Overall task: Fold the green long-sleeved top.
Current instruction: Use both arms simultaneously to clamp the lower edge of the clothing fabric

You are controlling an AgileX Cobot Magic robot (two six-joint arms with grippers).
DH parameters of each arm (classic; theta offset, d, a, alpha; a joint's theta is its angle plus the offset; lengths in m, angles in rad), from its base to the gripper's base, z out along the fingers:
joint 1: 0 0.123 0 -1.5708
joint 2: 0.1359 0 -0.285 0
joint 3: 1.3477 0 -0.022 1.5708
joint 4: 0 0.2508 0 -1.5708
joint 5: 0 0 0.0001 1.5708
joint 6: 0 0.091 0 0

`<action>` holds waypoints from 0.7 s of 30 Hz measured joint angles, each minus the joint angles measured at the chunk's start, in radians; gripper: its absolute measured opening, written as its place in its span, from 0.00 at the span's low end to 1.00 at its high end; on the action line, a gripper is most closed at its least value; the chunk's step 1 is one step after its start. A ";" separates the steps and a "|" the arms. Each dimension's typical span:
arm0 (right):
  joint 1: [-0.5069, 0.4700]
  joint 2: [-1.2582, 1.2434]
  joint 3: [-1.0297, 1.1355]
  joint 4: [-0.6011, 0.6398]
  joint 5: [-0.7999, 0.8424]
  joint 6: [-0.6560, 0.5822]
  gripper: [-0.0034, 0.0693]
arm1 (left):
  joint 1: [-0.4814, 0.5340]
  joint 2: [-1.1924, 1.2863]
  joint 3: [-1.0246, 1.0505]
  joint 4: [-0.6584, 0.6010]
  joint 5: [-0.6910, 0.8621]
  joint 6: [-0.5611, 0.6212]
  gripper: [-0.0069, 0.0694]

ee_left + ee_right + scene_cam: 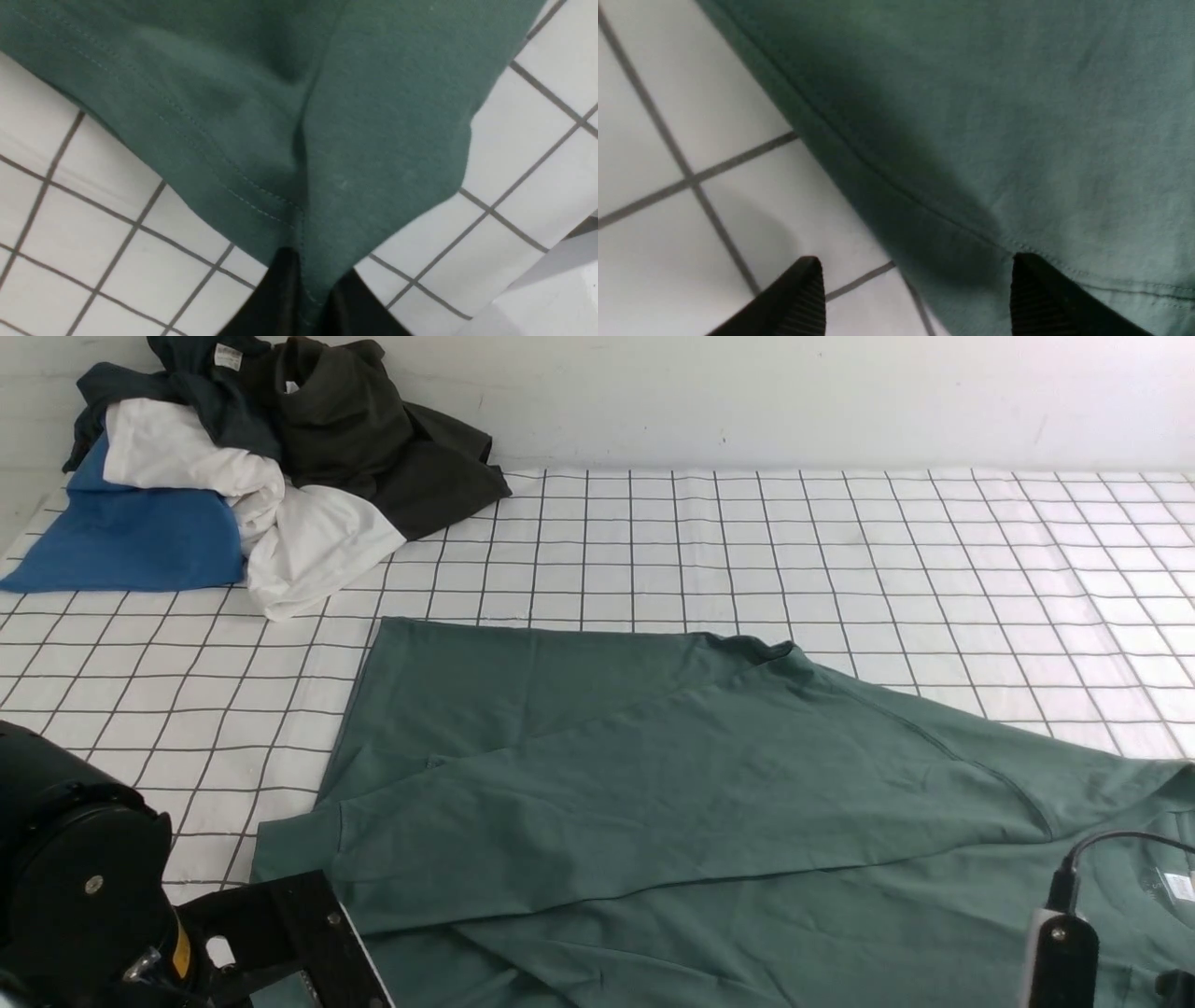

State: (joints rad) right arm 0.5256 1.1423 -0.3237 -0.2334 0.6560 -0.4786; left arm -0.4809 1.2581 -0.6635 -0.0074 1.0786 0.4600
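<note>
Sage-green long-sleeved jersey top (653,784) lies partly folded on white grid-checked table (840,551), near side. Left pincer (310,298) pinching top's stitched hem corner. Right pincer (920,289) spread wide, straddling shoulder edge: one tip over cloth, other over table.

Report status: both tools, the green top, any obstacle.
Left tool shut on an edge of the green top. Right tool open at its shoulder. Top flat, one side folded over. Clothes pile at far left, apart from it.
</note>
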 joint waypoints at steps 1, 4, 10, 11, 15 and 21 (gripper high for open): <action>0.000 0.008 0.000 -0.022 -0.023 0.024 0.69 | 0.000 0.000 0.001 -0.003 -0.007 0.000 0.12; 0.000 0.024 0.000 -0.055 -0.053 0.068 0.66 | 0.000 0.000 0.003 -0.006 -0.011 0.000 0.12; 0.000 0.057 0.000 -0.086 -0.081 0.102 0.61 | 0.000 0.000 0.004 -0.008 -0.011 0.000 0.12; 0.000 0.070 -0.001 -0.088 -0.084 0.103 0.59 | 0.000 0.000 0.004 -0.008 -0.011 0.000 0.12; 0.000 0.096 -0.014 -0.089 -0.084 0.103 0.55 | 0.000 0.000 0.004 -0.008 -0.011 0.000 0.12; 0.001 0.113 -0.127 -0.078 0.061 0.105 0.19 | 0.000 0.000 0.004 -0.008 -0.010 0.000 0.12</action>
State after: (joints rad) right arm 0.5267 1.2549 -0.4505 -0.3112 0.7170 -0.3733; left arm -0.4809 1.2581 -0.6595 -0.0158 1.0682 0.4600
